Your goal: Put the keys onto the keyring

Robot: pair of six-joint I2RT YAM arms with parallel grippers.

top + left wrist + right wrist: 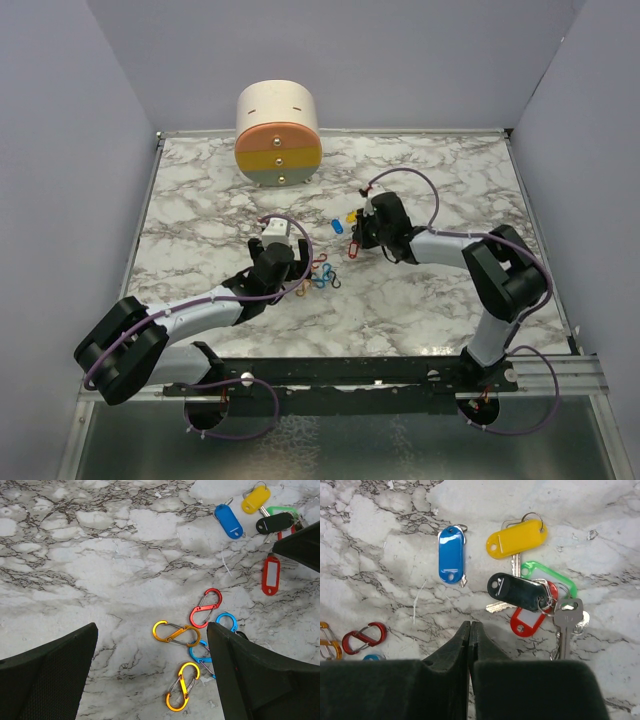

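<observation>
Marbled worktop [200,190], walled on three sides in pale lilac. A round drawer box [278,135] stands at the far edge, with open room toward both side edges. Right of centre lie the keys [520,587]: blue apart, yellow beside it, and black, green and red overlapping, perhaps on one ring. Right pincer [470,627], pressed together on the ring end of a red tag, points at them from just short. Left pincer [151,627], spread wide, hangs over coloured clip loops [176,634]. Only the right wrist view resolves a bare metal key [566,625].
</observation>
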